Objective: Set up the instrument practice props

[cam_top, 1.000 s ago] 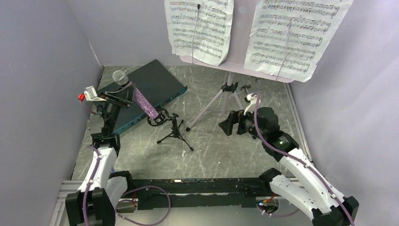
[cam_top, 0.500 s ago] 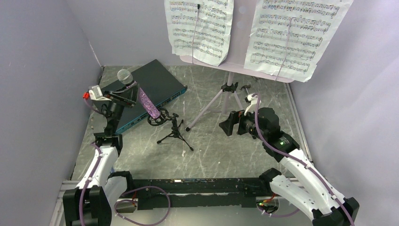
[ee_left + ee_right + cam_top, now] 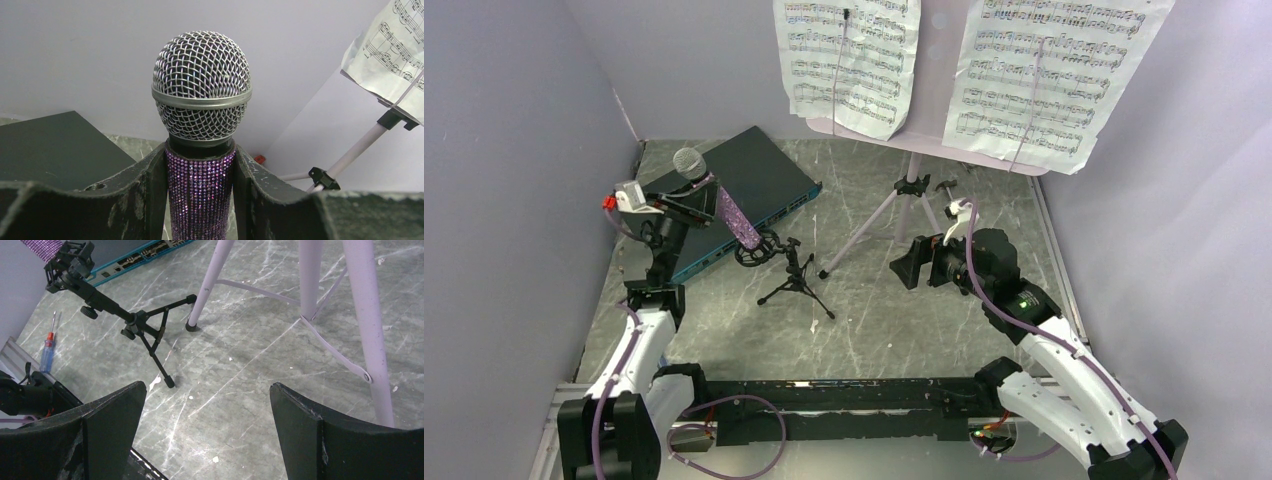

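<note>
My left gripper is shut on the purple glitter microphone, gripping its body just below the silver mesh head. The microphone tilts down to the right, its lower end at the ring mount of the small black tripod mic stand; I cannot tell if it sits inside the ring. The ring mount also shows in the right wrist view. My right gripper is open and empty, right of the mic stand, near the tripod legs of the lilac music stand. Two sheet-music pages rest on it.
A dark flat box with a teal edge lies at the back left, behind the left gripper. A blue-handled screwdriver lies on the marble floor near the left arm's base. Lilac walls close in on three sides.
My left gripper has moved a little to the right with the microphone, its lower end still at the ring mount. The right arm has not moved.
</note>
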### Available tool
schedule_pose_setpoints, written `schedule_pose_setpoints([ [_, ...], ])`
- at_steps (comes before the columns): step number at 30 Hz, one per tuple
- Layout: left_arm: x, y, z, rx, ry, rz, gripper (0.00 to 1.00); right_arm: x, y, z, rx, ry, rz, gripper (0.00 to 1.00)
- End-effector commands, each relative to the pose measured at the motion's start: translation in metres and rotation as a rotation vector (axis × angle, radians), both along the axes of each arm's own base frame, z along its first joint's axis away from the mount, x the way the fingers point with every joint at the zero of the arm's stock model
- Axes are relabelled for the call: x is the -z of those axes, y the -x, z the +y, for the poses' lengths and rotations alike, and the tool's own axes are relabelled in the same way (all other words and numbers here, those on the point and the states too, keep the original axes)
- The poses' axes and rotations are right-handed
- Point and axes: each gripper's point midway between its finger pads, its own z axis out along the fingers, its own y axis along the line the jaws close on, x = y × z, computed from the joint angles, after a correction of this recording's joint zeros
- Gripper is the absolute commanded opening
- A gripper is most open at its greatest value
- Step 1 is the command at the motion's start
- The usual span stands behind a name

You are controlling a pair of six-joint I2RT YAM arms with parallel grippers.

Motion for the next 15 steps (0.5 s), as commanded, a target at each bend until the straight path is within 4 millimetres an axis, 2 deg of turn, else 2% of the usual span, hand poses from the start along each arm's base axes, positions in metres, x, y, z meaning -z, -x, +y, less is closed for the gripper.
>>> schedule_pose_setpoints([
  [1, -0.038, 0.012, -0.008, 0.025, -0.074, -0.179, 0.03, -0.025, -0.003, 0.000, 0.008, -0.039, -0.070, 0.99],
  [8, -0.036, 0.027, -0.021, 0.086, -0.077, -0.261, 0.03, -0.022, -0.002, -0.001, 0.011, -0.041, -0.064, 0.99],
  [15, -0.029, 0.037, -0.029, 0.109, -0.077, -0.261, 0.03, -0.025, -0.002, -0.002, 0.013, -0.038, -0.071, 0.99],
])
